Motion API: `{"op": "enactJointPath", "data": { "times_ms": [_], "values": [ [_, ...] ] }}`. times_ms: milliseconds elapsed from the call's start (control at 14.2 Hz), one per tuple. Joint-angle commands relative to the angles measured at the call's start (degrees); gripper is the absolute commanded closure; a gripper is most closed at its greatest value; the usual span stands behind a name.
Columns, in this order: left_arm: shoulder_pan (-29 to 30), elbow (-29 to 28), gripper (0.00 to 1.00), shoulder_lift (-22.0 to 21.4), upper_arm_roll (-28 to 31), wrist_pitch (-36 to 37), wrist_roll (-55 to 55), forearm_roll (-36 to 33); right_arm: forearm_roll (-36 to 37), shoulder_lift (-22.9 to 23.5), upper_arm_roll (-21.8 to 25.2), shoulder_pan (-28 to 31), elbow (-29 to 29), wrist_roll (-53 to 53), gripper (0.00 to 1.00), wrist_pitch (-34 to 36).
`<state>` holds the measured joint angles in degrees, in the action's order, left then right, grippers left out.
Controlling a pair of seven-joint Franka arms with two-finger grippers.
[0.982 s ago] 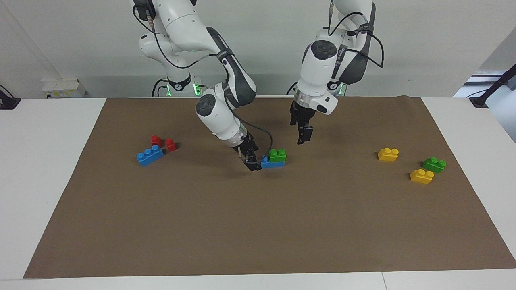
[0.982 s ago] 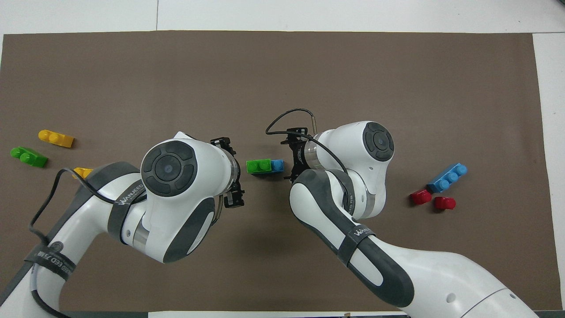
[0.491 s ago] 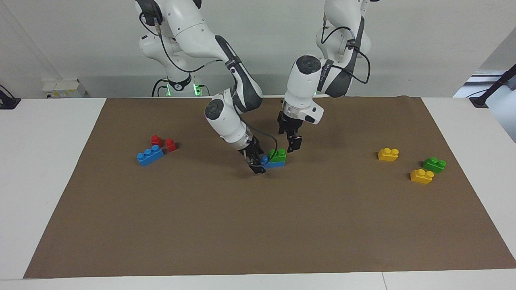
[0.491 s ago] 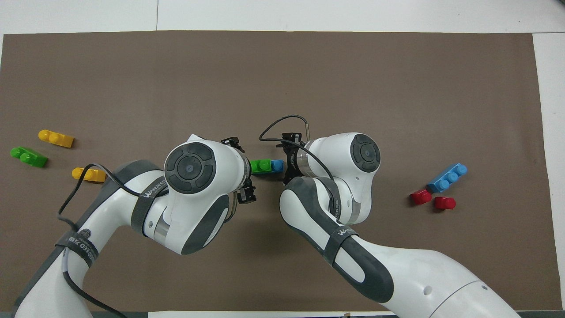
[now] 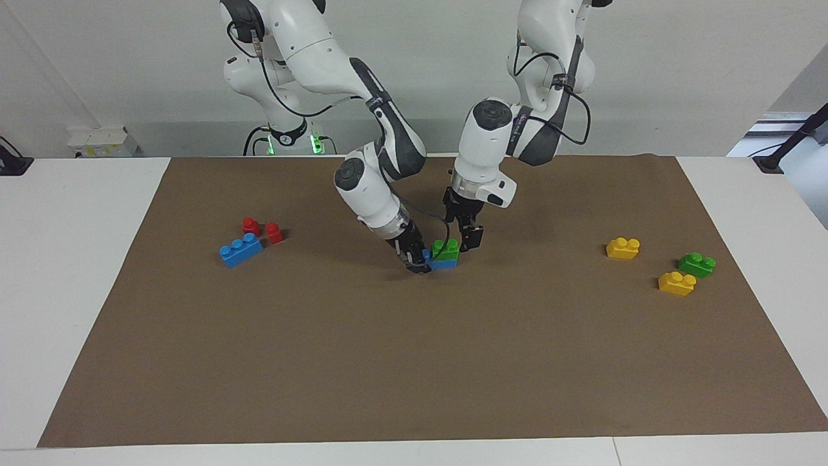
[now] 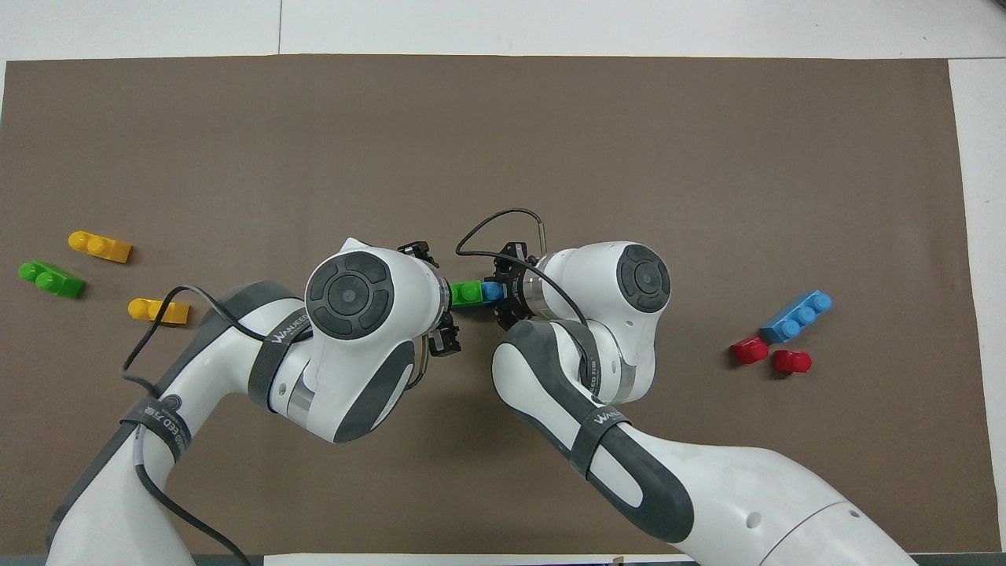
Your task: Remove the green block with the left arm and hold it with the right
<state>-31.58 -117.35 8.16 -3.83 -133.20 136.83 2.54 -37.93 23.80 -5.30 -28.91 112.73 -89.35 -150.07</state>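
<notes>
A green block (image 5: 446, 246) sits stacked on a blue brick (image 5: 444, 263) at the middle of the brown mat; both also show in the overhead view, the green block (image 6: 467, 293) and the blue brick (image 6: 493, 292). My right gripper (image 5: 417, 260) is low at the blue brick's end toward the right arm's side, closing, its jaws astride that end. My left gripper (image 5: 467, 238) is open and hangs just above the green block's other end, apart from it. A second green block (image 5: 697, 264) lies toward the left arm's end.
Two yellow bricks (image 5: 623, 248) (image 5: 676, 283) lie beside the second green block. A blue three-stud brick (image 5: 240, 249) and two red pieces (image 5: 251, 226) (image 5: 275, 233) lie toward the right arm's end. The mat (image 5: 414, 362) ends short of the table's edges.
Both grippers have closed in on the stacked pair. The right gripper slid up to the blue brick's end. The left gripper came down and over toward the green block.
</notes>
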Motion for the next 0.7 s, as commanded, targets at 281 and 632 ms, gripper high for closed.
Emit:
{"op": "enactJointPath", "data": {
  "times_ms": [281,632],
  "values": [
    [-1.8,2.6,0.0,4.3,0.9,-2.7,5.1,-3.5,-1.4,-0.2,0.1,-0.4,0.8,0.1,1.0,-1.9],
    [-1.9,4.5,0.0,6.7,0.9,-2.9,7.2,-5.4,-1.4,-0.2,0.1,-0.4,0.8,0.1,1.0,-2.0]
  ]
}}
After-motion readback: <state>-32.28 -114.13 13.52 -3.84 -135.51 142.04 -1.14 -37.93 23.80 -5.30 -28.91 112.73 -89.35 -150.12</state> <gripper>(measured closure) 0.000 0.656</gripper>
